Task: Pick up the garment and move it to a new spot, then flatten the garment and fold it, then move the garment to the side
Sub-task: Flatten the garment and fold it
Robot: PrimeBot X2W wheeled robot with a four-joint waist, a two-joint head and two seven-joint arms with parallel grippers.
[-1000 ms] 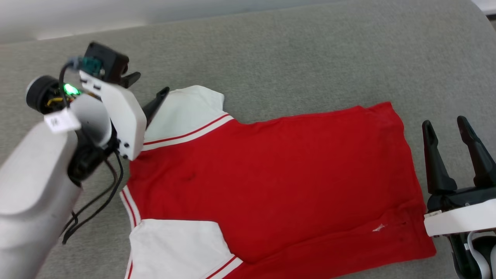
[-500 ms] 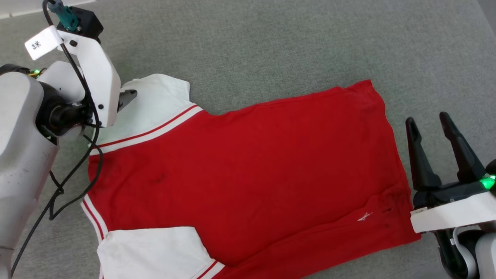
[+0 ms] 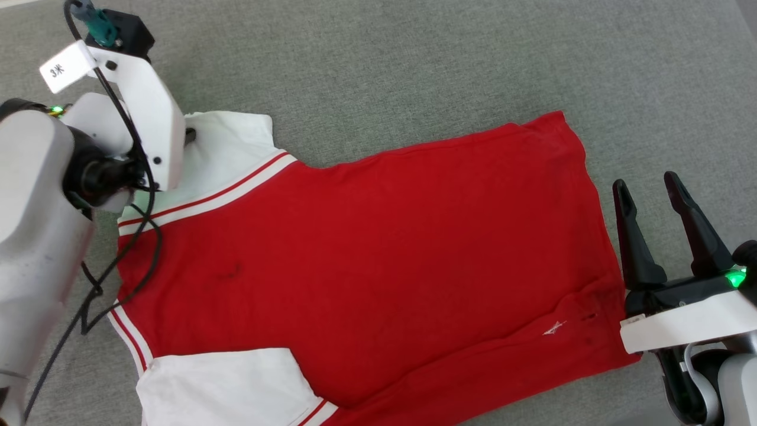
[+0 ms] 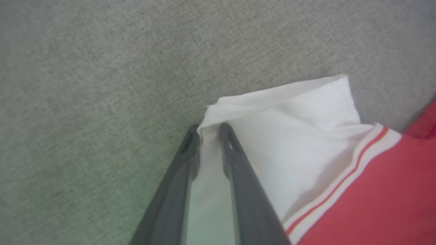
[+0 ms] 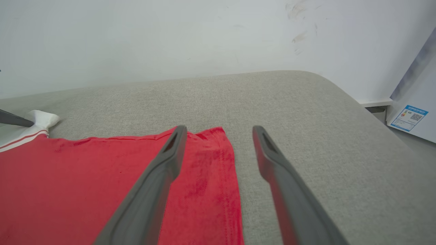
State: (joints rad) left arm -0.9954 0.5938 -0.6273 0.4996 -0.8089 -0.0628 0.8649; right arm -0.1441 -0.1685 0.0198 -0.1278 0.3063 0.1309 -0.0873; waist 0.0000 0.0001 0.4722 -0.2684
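Note:
The garment (image 3: 366, 254), a red T-shirt with white sleeves and striped trim, lies spread flat on the grey padded surface, plain side up, with no lettering showing. My left gripper (image 4: 209, 129) is at the far white sleeve (image 3: 230, 148), its two fingers drawn close together with the sleeve's edge pinched between them. In the head view the white wrist housing hides most of the left gripper (image 3: 188, 137). My right gripper (image 3: 646, 186) stands open just off the hem at the garment's right end. In the right wrist view, the hem corner shows between the right gripper's two fingers.
The grey padded surface (image 3: 414, 71) reaches well beyond the shirt at the back and right. Its rounded far-right edge (image 5: 344, 92) meets a pale wall. A white panel with a blue label (image 5: 410, 117) stands beyond that edge. A black cable (image 3: 118, 266) hangs from my left forearm.
The head camera has tilted down and shifted the picture. My left gripper has come down onto the far sleeve and its fingers have closed on the edge. The right gripper stays open.

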